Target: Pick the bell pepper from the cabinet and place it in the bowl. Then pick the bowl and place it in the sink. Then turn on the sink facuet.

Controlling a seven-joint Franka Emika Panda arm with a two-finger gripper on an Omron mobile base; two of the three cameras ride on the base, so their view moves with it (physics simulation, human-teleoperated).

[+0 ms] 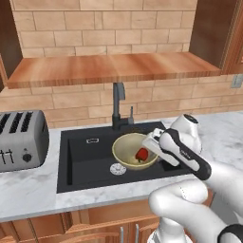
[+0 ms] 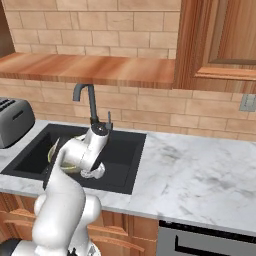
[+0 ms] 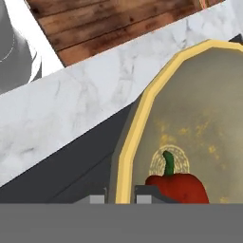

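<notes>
From where I stand the first leg looks finished; the bell pepper [image 1: 142, 154] lies inside the bowl [image 1: 124, 151], red against the olive bottom, its green stem plain in the hand view. The bowl itself sits within the outline of the sink [image 1: 90, 159], toward the right half of the black basin, just in front of the sink facuet [image 1: 118, 107]; whether its base rests on the basin floor or hangs a little above it, I cannot tell. The gripper [image 1: 153, 144] is at the bowl's right rim; in the hand view the yellow rim runs down between the two finger tips, one tip on the outside wall and one on the inside beside the pepper, so I judge the claw to be clamped on the rim, though the tips are cut off at the bottom of that view and I would not swear to contact.

So two steps seem done or nearly done: pepper in bowl, bowl carried into the sink; what is left of the second is to let go and lift clear. The third is untouched; the small dark grey side lever [image 2: 109, 120] stands beside the spout and no water shows. The toaster [image 1: 21, 140] sits on the marble counter [image 2: 200, 172] left of the sink, well apart from the work.
</notes>
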